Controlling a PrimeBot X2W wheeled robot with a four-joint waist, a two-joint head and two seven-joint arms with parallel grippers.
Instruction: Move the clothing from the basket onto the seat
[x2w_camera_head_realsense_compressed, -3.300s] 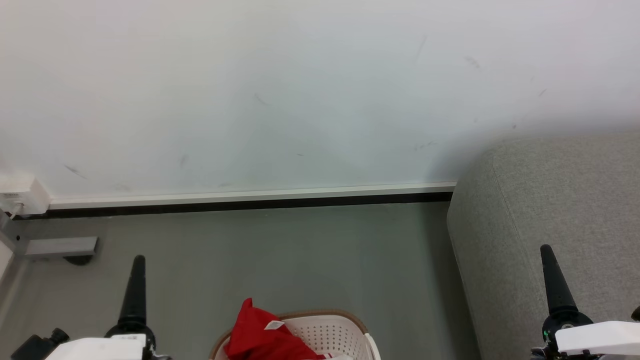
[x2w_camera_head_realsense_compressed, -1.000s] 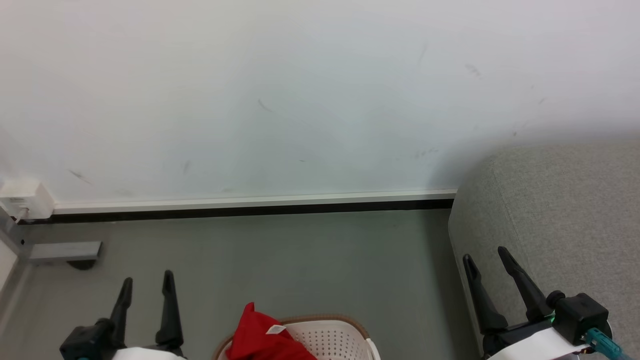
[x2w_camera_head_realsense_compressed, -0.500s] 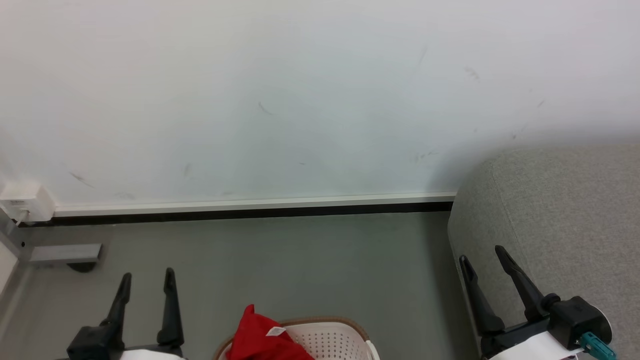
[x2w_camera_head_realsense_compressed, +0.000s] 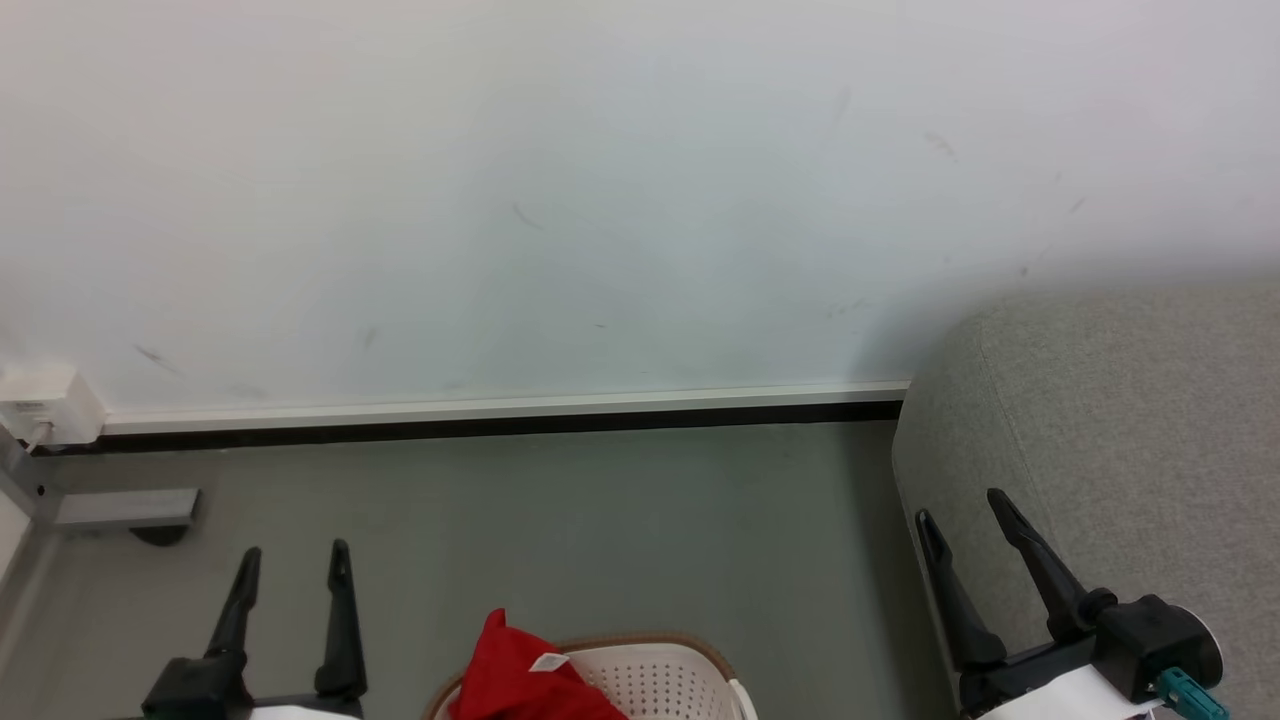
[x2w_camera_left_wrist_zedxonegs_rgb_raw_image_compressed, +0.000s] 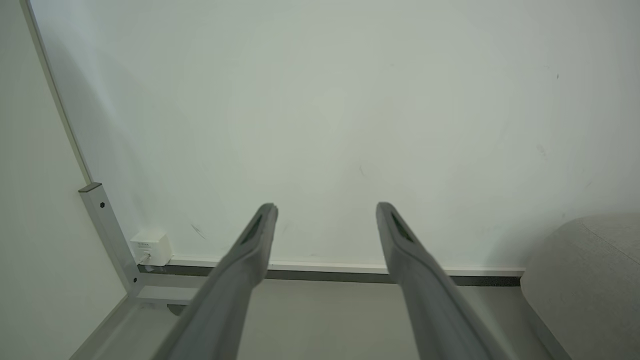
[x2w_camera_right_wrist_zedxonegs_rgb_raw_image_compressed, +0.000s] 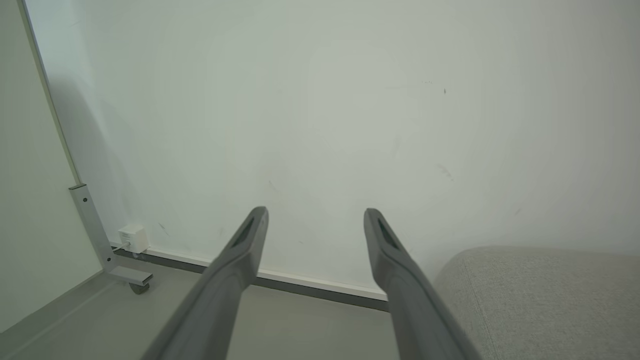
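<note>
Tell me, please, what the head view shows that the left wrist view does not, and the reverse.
Head view: the basket, with the red clothing heaped at its left side, and the right hand, open, near the edge of the seat. Left wrist view: the top end of the grey post by the wall corner. Both: the left hand, open and holding nothing, the white wall, the grey floor, the white box at the wall's foot, and the seat.

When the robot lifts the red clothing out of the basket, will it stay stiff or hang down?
Probably floppy: the clothing is soft, creased fabric peaking above the basket rim, so it should droop and trail. It looks like thin cloth, so it is likely light for its size. A fold may catch on the rim.
</note>
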